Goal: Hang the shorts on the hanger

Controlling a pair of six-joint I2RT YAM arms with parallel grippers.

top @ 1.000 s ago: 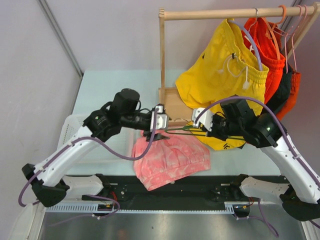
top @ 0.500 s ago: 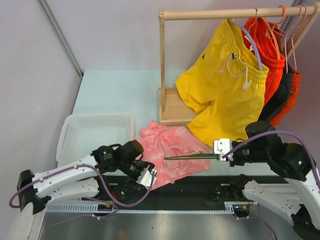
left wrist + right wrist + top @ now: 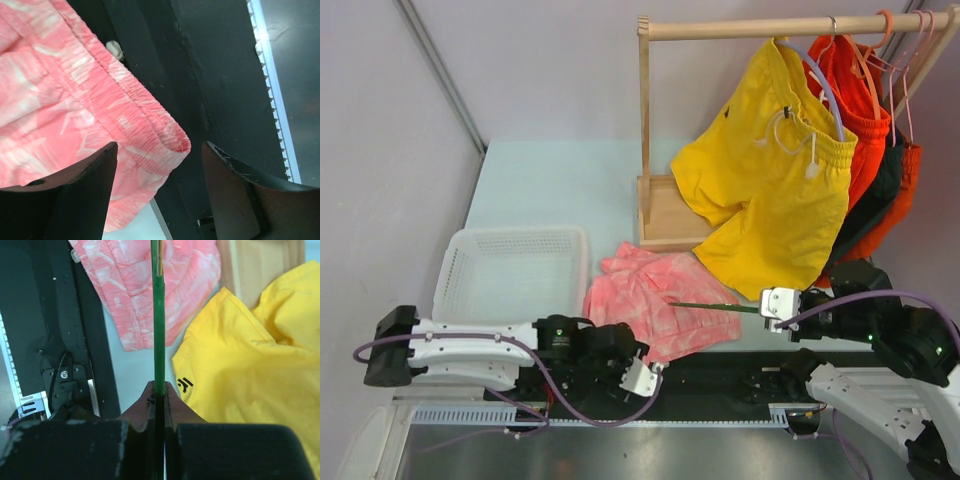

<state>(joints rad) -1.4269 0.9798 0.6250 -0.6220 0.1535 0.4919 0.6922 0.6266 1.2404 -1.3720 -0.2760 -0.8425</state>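
The right end effector pinches the hanger above the shorts. The left end effector hangs spread and empty.

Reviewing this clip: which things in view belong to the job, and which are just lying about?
Job: pink shorts; green hanger, clamped in the right gripper; left gripper, open near the shorts' waistband.
Lying about: yellow shorts, orange-red shorts, both on the wooden rack; white basket.
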